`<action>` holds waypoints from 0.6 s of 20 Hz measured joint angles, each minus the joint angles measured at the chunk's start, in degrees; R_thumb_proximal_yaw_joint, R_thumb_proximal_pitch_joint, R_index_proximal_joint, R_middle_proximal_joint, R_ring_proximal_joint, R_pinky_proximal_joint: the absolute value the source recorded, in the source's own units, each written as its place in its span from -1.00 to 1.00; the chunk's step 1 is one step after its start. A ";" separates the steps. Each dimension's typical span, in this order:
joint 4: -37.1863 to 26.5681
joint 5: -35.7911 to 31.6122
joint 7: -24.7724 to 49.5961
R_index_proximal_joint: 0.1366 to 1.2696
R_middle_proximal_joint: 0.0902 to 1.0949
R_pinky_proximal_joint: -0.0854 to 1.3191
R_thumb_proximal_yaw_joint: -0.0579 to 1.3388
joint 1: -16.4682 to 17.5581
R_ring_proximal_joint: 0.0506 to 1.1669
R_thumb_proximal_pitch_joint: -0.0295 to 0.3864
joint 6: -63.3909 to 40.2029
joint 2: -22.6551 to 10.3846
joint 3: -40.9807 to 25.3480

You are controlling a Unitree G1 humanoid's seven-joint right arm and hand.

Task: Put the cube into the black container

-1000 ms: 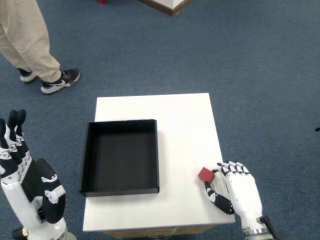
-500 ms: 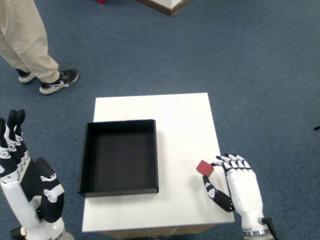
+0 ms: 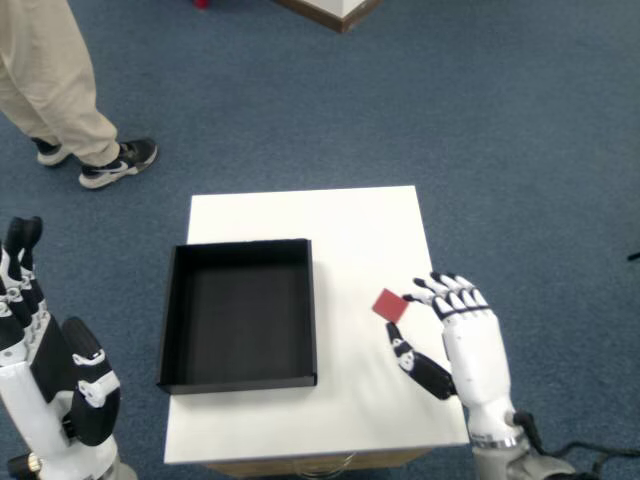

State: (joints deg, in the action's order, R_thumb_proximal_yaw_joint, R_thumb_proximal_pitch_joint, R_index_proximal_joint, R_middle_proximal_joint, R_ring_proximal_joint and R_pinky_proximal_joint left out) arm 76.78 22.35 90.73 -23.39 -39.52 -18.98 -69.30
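Right hand (image 3: 462,335) sits in the lower right of the frame, and its fingers (image 3: 443,293) are grasping the cube (image 3: 391,305), which is pinched at the fingertips with the thumb reaching in from below. The cube looks to be well above the white bench (image 3: 360,225), though the height is hard to judge from overhead. It hangs right of frame centre, beside the black container (image 3: 240,313) but apart from its right wall.

Now the risks. That grip is shallow, only the tips are on it, so any jolt on the way left could let the cube twist free and drop onto the bench short of the wall. If the carry is too low, the cube could clip the container's right rim and shove the tray across the bench. And a release too close to the edge could bounce it back out.

The cube itself: small, red, matte faces, crisp edges, tilted so a corner points toward the upper left of the frame. It looks rigid and light. The container is open-topped, shallow, square, with nothing inside it.
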 measured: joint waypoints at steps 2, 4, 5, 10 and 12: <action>-2.64 1.12 0.22 0.66 -0.29 -0.41 0.78 -1.20 -0.42 0.05 -0.09 -0.88 0.62; -6.85 3.18 0.56 0.66 -0.30 -0.42 0.78 -2.58 -0.43 0.05 -0.08 -1.35 1.97; -9.54 4.38 0.61 0.66 -0.30 -0.43 0.78 -3.25 -0.43 0.05 -0.07 -1.57 2.80; -22.37 10.94 0.99 0.67 -0.30 -0.45 0.80 -4.16 -0.44 0.03 3.48 -3.07 6.92; -26.50 13.45 0.99 0.67 -0.30 -0.46 0.80 -4.42 -0.45 0.02 6.53 -3.08 8.01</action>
State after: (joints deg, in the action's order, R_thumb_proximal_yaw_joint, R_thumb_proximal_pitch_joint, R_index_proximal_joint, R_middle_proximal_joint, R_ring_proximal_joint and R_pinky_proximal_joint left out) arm 50.27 35.80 91.72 -27.82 -32.99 -22.06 -61.29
